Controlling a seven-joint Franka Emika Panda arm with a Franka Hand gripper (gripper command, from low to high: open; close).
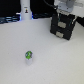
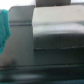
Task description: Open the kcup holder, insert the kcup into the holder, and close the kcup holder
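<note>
While the kcup (image 1: 29, 55) is left sitting alone on the white table (image 1: 45, 65), well apart from the gripper (image 1: 65, 15), the black kcup holder (image 1: 65, 27) is found right under the gripper at the exterior view's upper right. The arm is seen reaching down over the holder's top. Whether the jaws are spread or closed can't really be told; the wrist view is filled with blurry dark panels.
</note>
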